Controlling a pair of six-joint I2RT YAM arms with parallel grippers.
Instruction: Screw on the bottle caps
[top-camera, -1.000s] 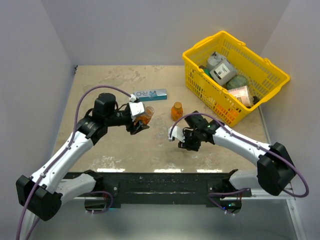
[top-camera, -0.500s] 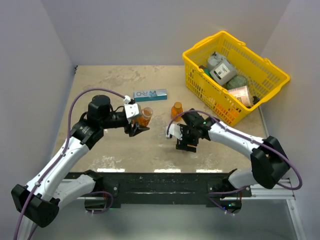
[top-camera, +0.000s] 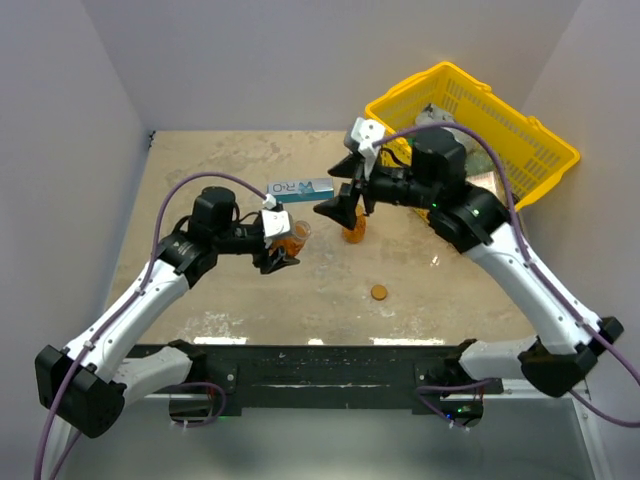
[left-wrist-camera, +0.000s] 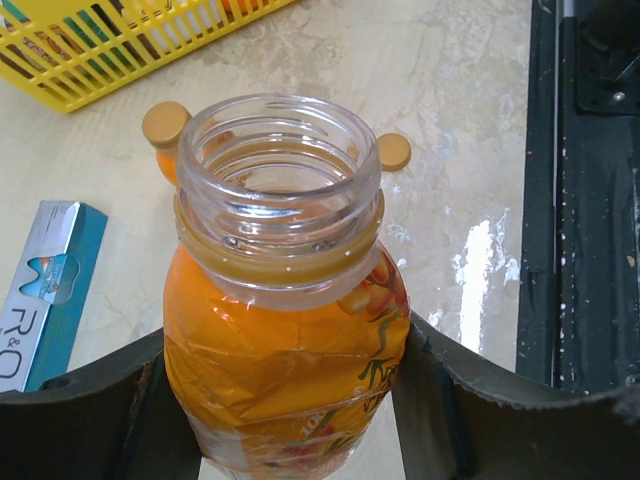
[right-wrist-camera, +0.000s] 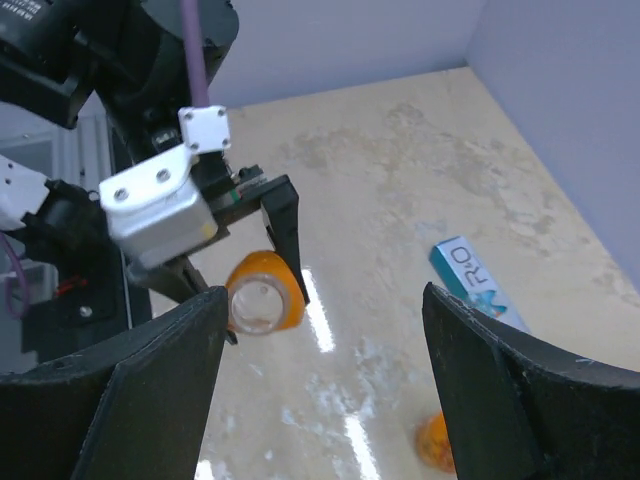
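My left gripper (top-camera: 277, 250) is shut on an orange bottle (top-camera: 290, 237) and holds it above the table; its neck (left-wrist-camera: 280, 200) is open, with no cap. It also shows in the right wrist view (right-wrist-camera: 262, 292). A second orange bottle (top-camera: 354, 232) stands on the table with a brownish cap (left-wrist-camera: 165, 125) on top. A loose cap (top-camera: 379, 292) lies flat on the table, seen also in the left wrist view (left-wrist-camera: 394, 152). My right gripper (top-camera: 338, 207) is open and empty, raised above the second bottle (right-wrist-camera: 435, 445).
A blue-and-white box (top-camera: 301, 188) lies behind the bottles. A yellow basket (top-camera: 545, 140) with several items stands at the back right. The black base rail (top-camera: 320, 362) runs along the near edge.
My right arm has lifted up and back from low over the table. The loose cap now lies exposed where that gripper was. My left gripper still holds the bottle, shifted slightly.
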